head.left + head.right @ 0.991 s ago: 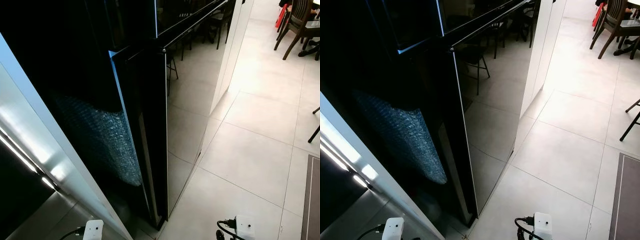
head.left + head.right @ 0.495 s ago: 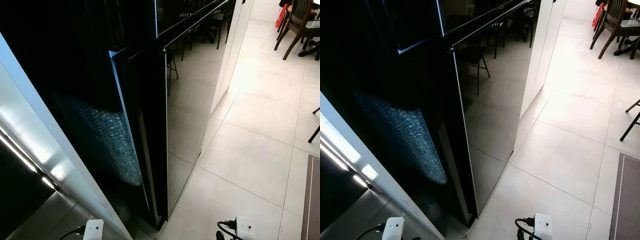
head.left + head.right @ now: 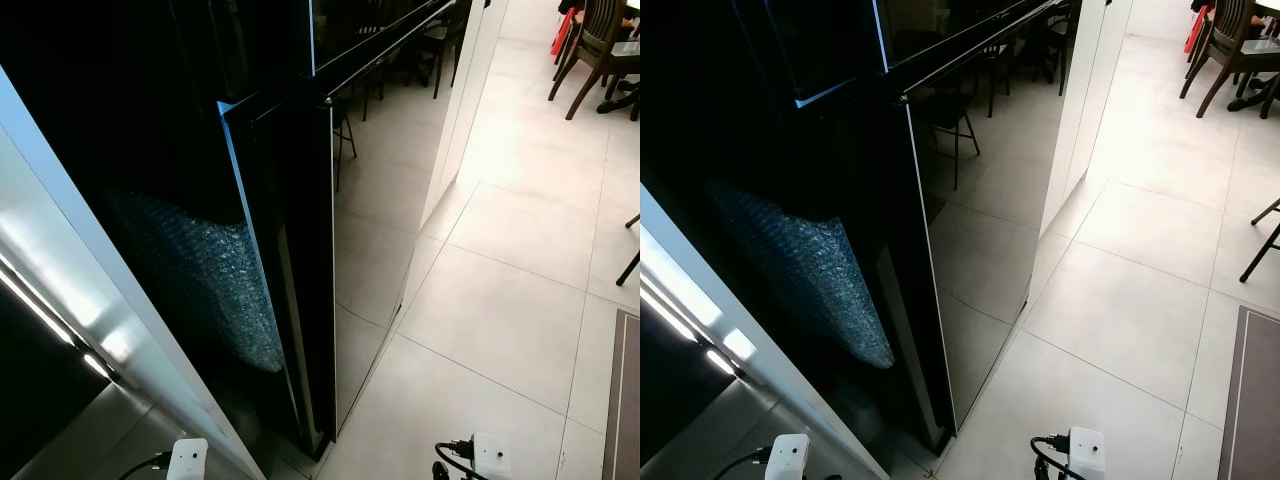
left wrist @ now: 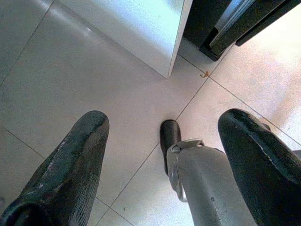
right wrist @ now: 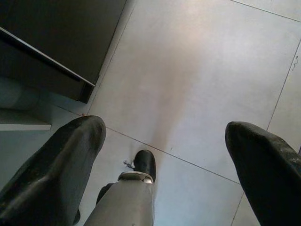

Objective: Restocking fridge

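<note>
A tall black glossy fridge (image 3: 380,190) stands just ahead on my left. Both its doors look shut, and the seam between upper and lower door (image 3: 370,55) runs across the top. Bubble wrap (image 3: 205,275) covers part of its dark side. My two arms hang idle at my sides. My left gripper (image 4: 164,120) is open over the floor tiles, nothing between its fingers (image 4: 70,174). My right gripper (image 5: 164,127) is open too, above bare tiles beside the fridge's base (image 5: 51,61).
A white cabinet panel (image 3: 60,250) rises close on my left, another white cabinet (image 3: 465,90) beyond the fridge. Pale floor tiles (image 3: 500,320) spread to the right. Wooden dining chairs (image 3: 590,50) stand far right; a dark mat edge (image 3: 625,400) lies near right.
</note>
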